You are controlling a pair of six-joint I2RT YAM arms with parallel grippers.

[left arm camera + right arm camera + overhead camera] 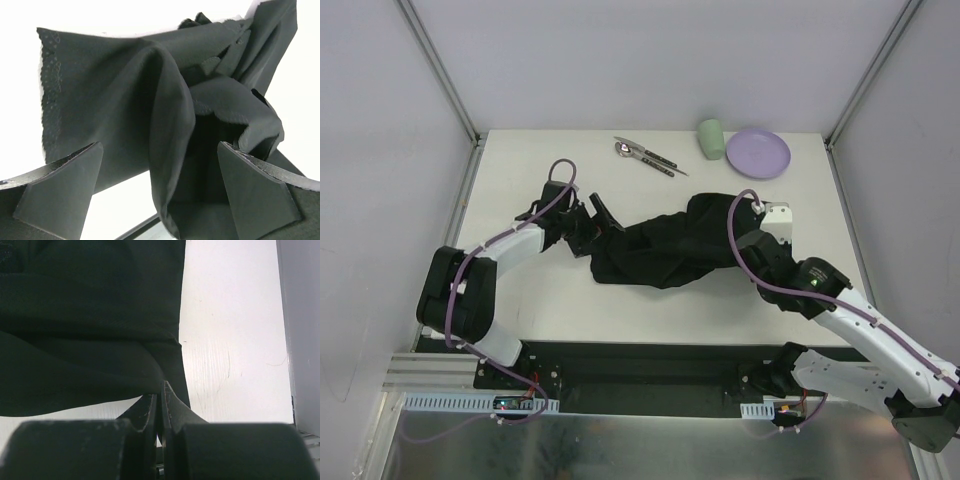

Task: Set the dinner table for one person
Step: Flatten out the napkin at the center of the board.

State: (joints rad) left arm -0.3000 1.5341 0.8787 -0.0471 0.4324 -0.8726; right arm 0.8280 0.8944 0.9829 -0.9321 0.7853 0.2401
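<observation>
The black cloth mat (pixel 660 250) lies crumpled in a heap in the middle of the white dinner table (pixel 550 305). My left gripper (pixel 597 230) is open at the heap's left end. In the left wrist view its gripper (pixel 160 187) stands wide open around a hanging fold of the mat (pixel 165 115), without pinching it. My right gripper (pixel 748 228) is at the heap's right end. In the right wrist view its gripper (pixel 161 395) is shut on the edge of the mat (pixel 90 330), lifted well off the table (pixel 230 340).
A light green cup (pixel 710 138) lies at the back, with a purple plate (pixel 758 152) to its right. Cutlery (pixel 645 155) lies to the cup's left. Grey frame rails (pixel 470 190) edge the table.
</observation>
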